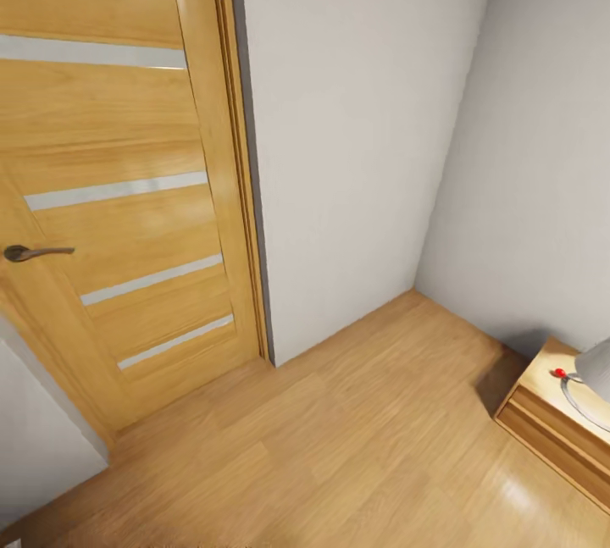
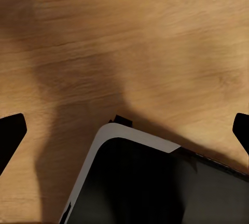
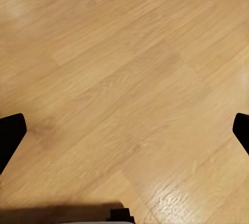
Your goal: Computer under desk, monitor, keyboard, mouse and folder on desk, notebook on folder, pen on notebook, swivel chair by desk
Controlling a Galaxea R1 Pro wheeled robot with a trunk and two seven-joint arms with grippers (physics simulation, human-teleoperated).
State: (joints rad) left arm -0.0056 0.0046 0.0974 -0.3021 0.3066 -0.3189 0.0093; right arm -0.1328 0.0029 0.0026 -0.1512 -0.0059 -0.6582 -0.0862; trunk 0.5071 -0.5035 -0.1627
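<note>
Walls (image 1: 364,133): two plain white faces are seen in the head view, meeting in a corner above the floor.

Floor (image 1: 339,446): light wood planks are laid throughout; the same planking is seen under both wrist cameras.

Door (image 1: 110,192): an oak-coloured leaf with four pale horizontal strips is hung in a matching frame against the left wall face. A dark lever handle (image 1: 34,253) is fitted near its left edge.

Low wooden cabinet (image 1: 551,421): it is set against the right wall. A grey-white object (image 1: 597,370) with a small red knob (image 1: 559,373) is carried near its front left corner.

Robot base (image 2: 155,182): a black panel with a pale rounded rim is seen over the floor.

Left gripper (image 2: 124,130): jaws are spread wide; nothing is held.

Right gripper (image 3: 124,130): jaws are spread wide over bare floor; nothing is held.

Task items: none can be located in these views.
</note>
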